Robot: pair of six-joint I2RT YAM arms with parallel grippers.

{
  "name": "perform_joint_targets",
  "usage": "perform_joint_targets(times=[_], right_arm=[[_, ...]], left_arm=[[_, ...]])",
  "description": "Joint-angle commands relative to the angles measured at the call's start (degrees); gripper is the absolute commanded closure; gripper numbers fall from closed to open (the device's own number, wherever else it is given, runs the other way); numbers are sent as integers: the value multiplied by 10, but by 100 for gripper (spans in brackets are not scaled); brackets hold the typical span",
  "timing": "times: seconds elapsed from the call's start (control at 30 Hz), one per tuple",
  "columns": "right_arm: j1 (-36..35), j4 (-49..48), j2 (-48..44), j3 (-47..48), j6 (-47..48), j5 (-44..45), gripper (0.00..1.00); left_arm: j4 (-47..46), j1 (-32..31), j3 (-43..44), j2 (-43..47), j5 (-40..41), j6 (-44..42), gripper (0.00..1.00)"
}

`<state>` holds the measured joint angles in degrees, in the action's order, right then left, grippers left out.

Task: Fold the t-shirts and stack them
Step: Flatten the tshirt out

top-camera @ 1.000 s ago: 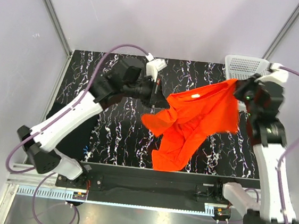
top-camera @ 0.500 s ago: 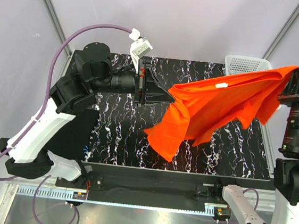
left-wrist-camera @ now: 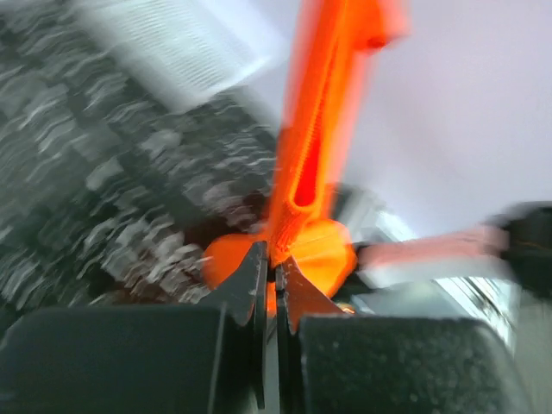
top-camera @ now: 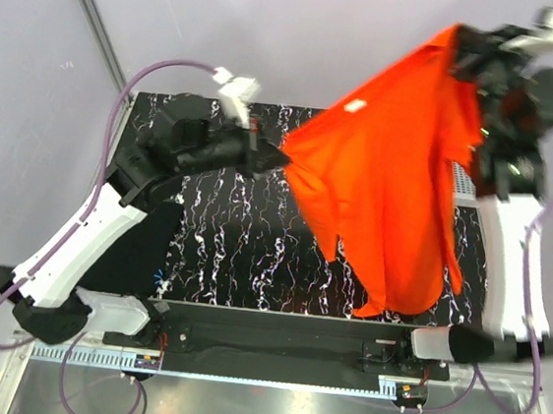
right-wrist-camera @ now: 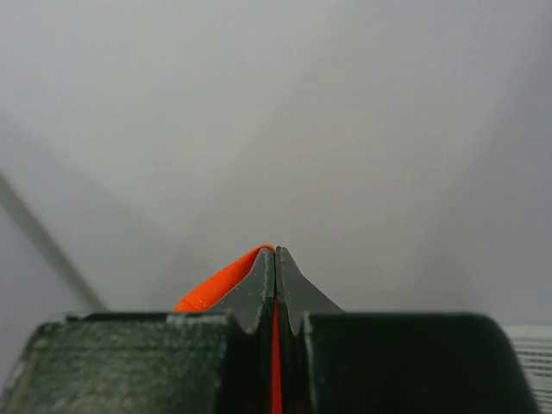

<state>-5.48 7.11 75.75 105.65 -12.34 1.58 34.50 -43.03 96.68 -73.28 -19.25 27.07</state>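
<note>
The orange-red t-shirt [top-camera: 388, 179] hangs in the air, stretched between both grippers. My left gripper [top-camera: 284, 155] is shut on one edge of it above the middle of the mat; in the left wrist view the cloth [left-wrist-camera: 310, 155] rises from between the shut tips [left-wrist-camera: 274, 259]. My right gripper [top-camera: 459, 38] is raised high at the back right and is shut on another edge, with orange cloth [right-wrist-camera: 216, 289] pinched at its tips [right-wrist-camera: 275, 252]. The shirt's lower end dangles near the front right. A folded black t-shirt [top-camera: 143, 257] lies at the mat's left side.
The black white-veined mat [top-camera: 242, 253] covers the table. A white mesh basket [top-camera: 465, 177] stands at the back right, mostly hidden behind the hanging shirt. Grey walls and metal frame posts enclose the table.
My right arm has swung up and back, lifting its end of the orange-red shirt high. The left gripper has shifted slightly back and up. The shirt now hangs steeply instead of spreading sideways.
</note>
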Motion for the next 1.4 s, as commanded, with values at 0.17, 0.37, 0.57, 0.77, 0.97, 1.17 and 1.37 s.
perform_joint_targets(times=[0.17, 0.37, 0.57, 0.77, 0.97, 1.17, 1.37], right_arm=[[-59, -138, 318, 30, -120, -145, 98], [-67, 87, 364, 77, -100, -120, 66], [-67, 168, 228, -100, -57, -134, 52], [-67, 178, 65, -373, -155, -178, 46], [-68, 212, -36, -540, -222, -111, 46], [-67, 333, -46, -565, -292, -31, 46], [-53, 351, -57, -617, -329, -20, 42]], left_arm=[[137, 211, -215, 5, 206, 22, 98], [194, 223, -183, -88, 235, -25, 52], [188, 223, -221, -40, 239, -50, 28], [142, 223, -284, -22, 122, -75, 27], [123, 223, -298, -47, 179, -67, 22], [123, 246, -293, -98, 246, -70, 22], [101, 293, -318, -130, 214, -78, 23]])
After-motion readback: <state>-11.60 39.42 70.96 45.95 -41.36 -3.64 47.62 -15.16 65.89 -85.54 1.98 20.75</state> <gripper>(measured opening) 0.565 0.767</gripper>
